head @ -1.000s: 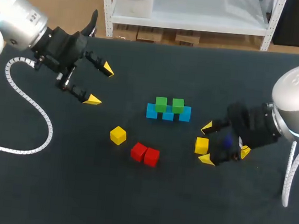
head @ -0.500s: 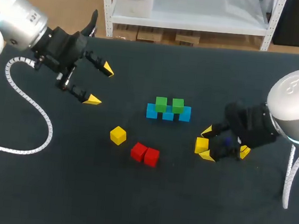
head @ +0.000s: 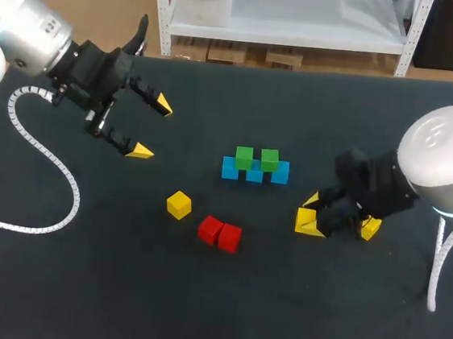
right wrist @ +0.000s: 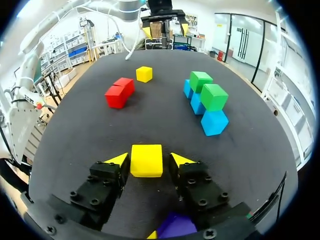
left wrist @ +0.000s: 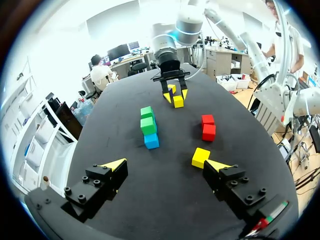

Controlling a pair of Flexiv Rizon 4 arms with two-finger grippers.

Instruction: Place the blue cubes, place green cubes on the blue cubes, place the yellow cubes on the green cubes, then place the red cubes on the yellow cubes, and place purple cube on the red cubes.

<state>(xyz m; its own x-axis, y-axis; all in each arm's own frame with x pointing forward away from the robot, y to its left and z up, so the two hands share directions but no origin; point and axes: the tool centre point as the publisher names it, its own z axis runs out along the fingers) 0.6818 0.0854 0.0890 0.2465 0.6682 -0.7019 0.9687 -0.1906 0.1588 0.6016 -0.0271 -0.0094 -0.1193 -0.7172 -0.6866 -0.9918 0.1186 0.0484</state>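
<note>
The dark surface (head: pixel 195 312) is the biggest thing here, a matte black sheet filling the head view, with a white ribbed cable (head: pixel 68 193) looping across its near left part. The left arm (head: pixel 30 35) hangs over the far left corner. The left end effector (head: pixel 151 128) is spread wide and holds nothing, well apart from every cube. The right arm (head: pixel 445 168) reaches in low, and the right end effector (head: pixel 312 214) straddles a yellow cube (right wrist: pixel 146 160) resting on the surface to the right of the stack. Whether it already grips that cube I cannot tell (it sits very close around it, no more).

By my reading, two of the five layers are done. The blue cubes (head: pixel 230 168) sit in a spaced row of three near the middle, and two green cubes (head: pixel 244 157) stand on them, each bridging a gap. The yellow layer looks like the step in hand, with nothing yellow on the stack yet. A second yellow cube (head: pixel 178 205) lies loose to the left of the red cubes (head: pixel 210 229), a touching pair on the robot's side of the stack. The purple cube (right wrist: pixel 172 226) shows best in the right wrist view, behind the end effector and under the wrist. Yellow, red and purple remain.
</note>
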